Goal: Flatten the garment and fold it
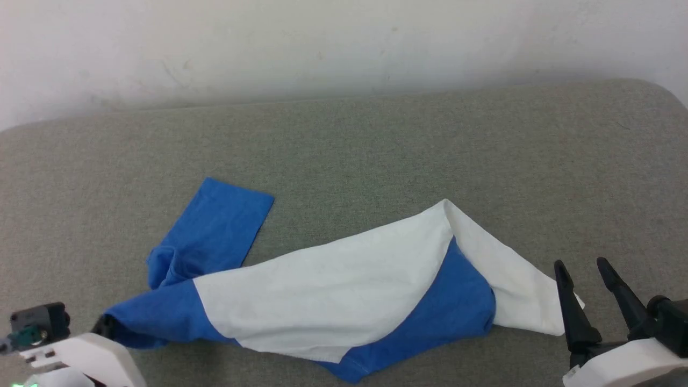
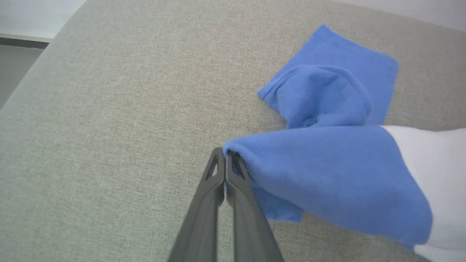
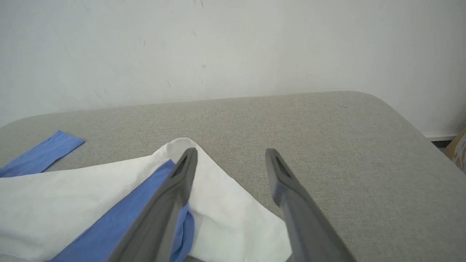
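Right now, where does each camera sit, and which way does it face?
Head view: on the head, looking forward and down at the garment on the grey padded surface; left gripper lower left, right gripper lower right.
Left wrist view: on the left wrist, looking along its shut fingers pinching the garment's blue edge.
Right wrist view: on the right wrist, looking along its open fingers toward the wall.
Shared: all three show the garment.
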{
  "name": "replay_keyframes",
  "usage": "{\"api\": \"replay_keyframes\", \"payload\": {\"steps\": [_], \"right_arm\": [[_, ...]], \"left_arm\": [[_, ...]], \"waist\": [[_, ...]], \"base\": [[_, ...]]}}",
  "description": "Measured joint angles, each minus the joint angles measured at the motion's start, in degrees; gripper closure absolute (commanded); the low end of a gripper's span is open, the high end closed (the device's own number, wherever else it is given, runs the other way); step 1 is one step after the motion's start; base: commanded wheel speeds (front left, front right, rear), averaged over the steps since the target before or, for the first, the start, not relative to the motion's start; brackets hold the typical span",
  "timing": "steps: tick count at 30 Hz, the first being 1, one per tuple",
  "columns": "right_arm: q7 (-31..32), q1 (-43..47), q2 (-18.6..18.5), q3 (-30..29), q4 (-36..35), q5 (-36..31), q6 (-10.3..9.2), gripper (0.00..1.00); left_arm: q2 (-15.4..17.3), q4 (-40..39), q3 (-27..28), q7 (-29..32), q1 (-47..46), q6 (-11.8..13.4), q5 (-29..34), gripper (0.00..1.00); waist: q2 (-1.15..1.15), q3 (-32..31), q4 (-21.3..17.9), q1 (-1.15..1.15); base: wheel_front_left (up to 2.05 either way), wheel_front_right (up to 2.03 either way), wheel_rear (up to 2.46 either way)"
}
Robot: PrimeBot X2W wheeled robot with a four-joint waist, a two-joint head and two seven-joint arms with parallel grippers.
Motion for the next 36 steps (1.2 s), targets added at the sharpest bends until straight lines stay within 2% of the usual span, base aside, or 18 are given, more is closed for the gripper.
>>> {"api": "replay_keyframes", "payload": {"steps": [3, 9, 16, 26, 36], "right_arm": [[0.12, -0.02, -0.09, 0.13, 0.35, 0.0, 0.0, 0.0], [1.03, 0.1, -0.13, 0.12, 0.51, 0.11, 0.0, 0.0], [2.91, 0.36, -0.52, 0.19, 0.81, 0.79, 0.0, 0.0], [7.57, 1.66, -2.08, -1.29, 6.7, 3.57, 0.0, 0.0], [15.1, -0.62, -7.19, 11.45, 14.67, 9.42, 0.0, 0.0]], "left_arm": [[-3.08, -0.07, 0.81, -5.71, -0.01, -0.59, -1.88, 0.0], [-6.59, -3.47, 2.01, -19.36, -0.13, -1.78, -1.72, 0.0], [-7.9, -5.31, -1.16, -31.66, -0.44, -3.47, 4.21, 0.0], [-10.94, -5.69, -5.84, -34.94, 0.52, -3.61, 8.69, 0.0], [-12.03, -4.02, -6.36, -35.32, 0.34, -4.13, 8.73, 0.0]], "waist": [[0.0, -0.42, -0.05, 0.0], [0.0, -2.07, 0.16, 0.0], [0.0, -4.1, 0.66, -0.01], [0.0, -5.05, 2.07, -0.01], [0.0, -4.58, 4.25, -0.01]], "base": [[0.0, 0.0, 0.0], [0.0, 0.0, 0.0], [0.0, 0.0, 0.0], [0.0, 0.0, 0.0], [0.0, 0.0, 0.0]]}}
